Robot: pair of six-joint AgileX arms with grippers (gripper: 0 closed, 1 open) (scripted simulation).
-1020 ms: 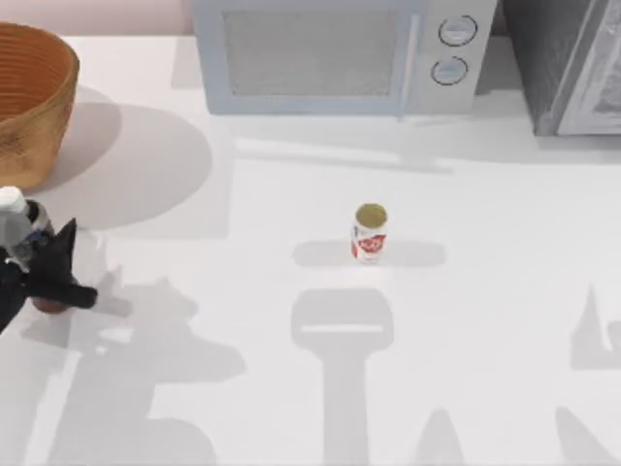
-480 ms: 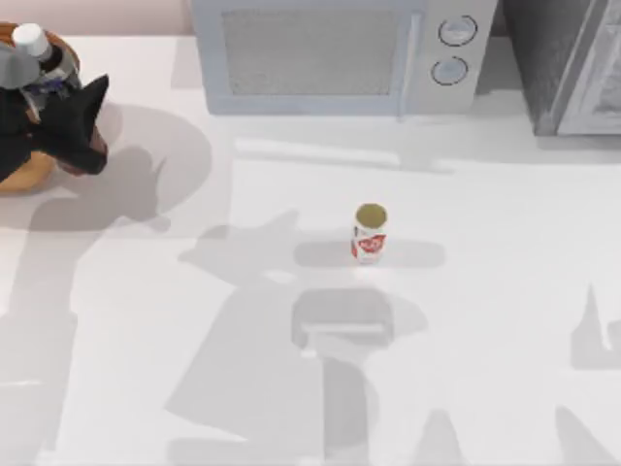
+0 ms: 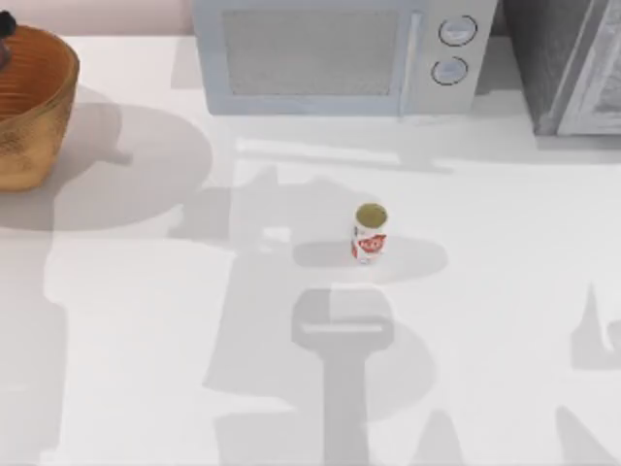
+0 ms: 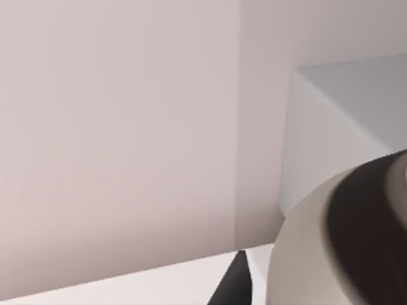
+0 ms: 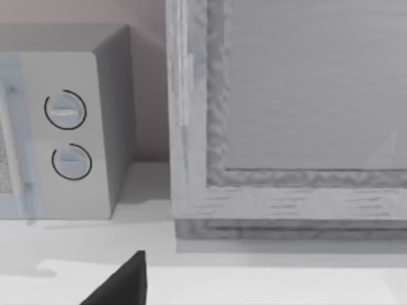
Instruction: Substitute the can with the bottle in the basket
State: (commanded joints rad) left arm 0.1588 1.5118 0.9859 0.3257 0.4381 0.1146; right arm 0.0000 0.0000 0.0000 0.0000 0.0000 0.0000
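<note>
Since a moment ago the left claw (image 3: 4, 24) has been carried past the basket (image 3: 39, 107), its grip state indiscernible, while the can (image 3: 370, 233) is left mid-surface, not moved.

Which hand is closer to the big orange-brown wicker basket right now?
Left. The left hand is over the round woven wicker basket's rim at the table's far left; the right hand faces the white microwave's dials, toward the right.

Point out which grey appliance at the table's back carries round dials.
The pale grey boxy microwave, with two round dials on its right panel; the darker textured grey unit at the far right shows none.
</note>
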